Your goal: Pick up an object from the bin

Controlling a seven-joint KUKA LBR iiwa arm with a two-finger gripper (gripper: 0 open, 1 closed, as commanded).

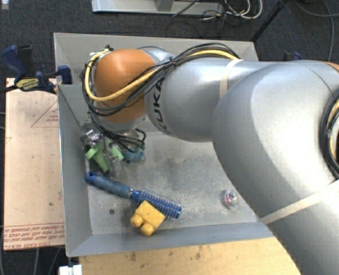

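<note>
**Camera view, from above.** We see the silver KUKA arm (244, 107) stretched in from the right across the grey metal bin (158, 236). Its orange wrist cover (121, 85), looped by black and yellow cables (158, 70), hangs over the bin's far left part.

Below the cover, the gripper (109, 148) is low in the bin near the left wall, right at a green plastic piece (96, 158) that lies on the floor there. The green piece looks blocky and angular, but we cannot make out its exact kind. The gripper's metal parts crowd over it. We cannot tell whether the gripper is parted or closed, nor whether it has the green piece in its grasp.

Just to the right of the gripper lies a small teal piece (137, 155), partly under the wrist.

Nearer the front wall, a blue brush (132, 195) lies aslant on the floor. Its handle end points toward the left wall, just below the green piece, and its bristle end points toward the middle. A yellow block (145, 217) lies against or just beside the bristle end, on the front side.

Well apart, toward the right, a small shiny round thing (231, 199) sits alone on the floor beside the arm.
</note>
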